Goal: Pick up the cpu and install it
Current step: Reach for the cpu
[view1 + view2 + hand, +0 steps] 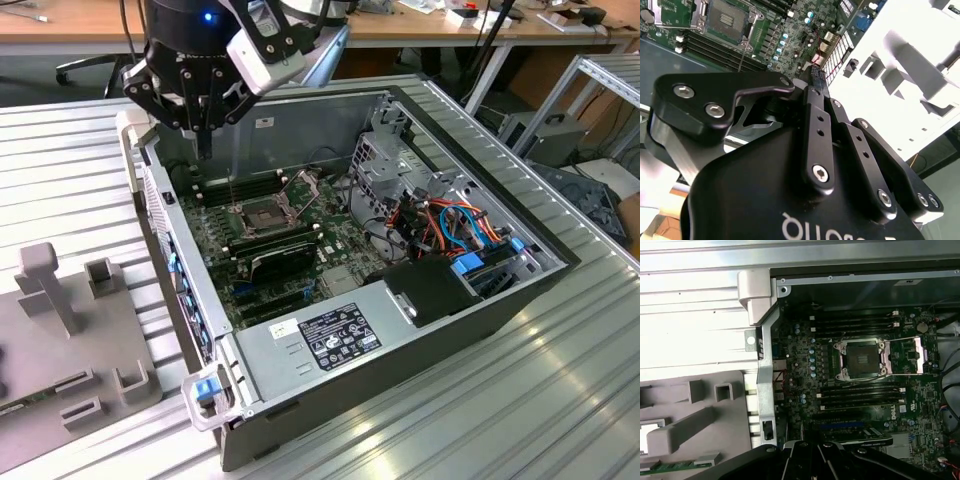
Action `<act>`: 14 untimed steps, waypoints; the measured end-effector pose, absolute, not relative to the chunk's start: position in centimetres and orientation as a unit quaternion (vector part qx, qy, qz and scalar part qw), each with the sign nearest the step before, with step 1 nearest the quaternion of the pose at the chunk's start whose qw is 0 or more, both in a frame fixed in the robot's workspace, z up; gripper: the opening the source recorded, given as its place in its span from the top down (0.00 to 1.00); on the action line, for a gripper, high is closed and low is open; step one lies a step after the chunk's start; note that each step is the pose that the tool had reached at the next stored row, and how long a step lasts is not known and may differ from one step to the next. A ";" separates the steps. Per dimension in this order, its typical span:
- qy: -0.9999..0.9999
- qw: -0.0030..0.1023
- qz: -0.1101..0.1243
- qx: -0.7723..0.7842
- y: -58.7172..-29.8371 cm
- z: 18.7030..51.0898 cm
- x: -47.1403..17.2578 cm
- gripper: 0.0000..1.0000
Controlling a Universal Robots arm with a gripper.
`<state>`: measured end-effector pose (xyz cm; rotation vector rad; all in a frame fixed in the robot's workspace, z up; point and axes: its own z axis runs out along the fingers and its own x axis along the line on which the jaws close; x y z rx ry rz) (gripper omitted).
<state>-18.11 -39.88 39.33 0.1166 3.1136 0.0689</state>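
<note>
Hanging at the upper left of the exterior view, 1 gripper (204,150) has its fingers drawn together above the far left corner of 1 open computer case (420,390); where the cpu lies cannot be told. Inside the case lies 1 motherboard (345,245). 1 grey fixture (60,340) sits at lower left, outside the case. 1 labelled power supply (330,335) fills the case's lower centre. 1 socket (262,215), its metal frame swung open, lies below and right of the fingertips.

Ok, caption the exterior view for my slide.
Claw poised above an open computer case, its motherboard socket frame lifted; a grey fixture sits alongside.
</note>
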 end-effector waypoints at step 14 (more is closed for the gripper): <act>0.999 0.012 0.022 0.037 -39.9 39.3 -19.1 0.89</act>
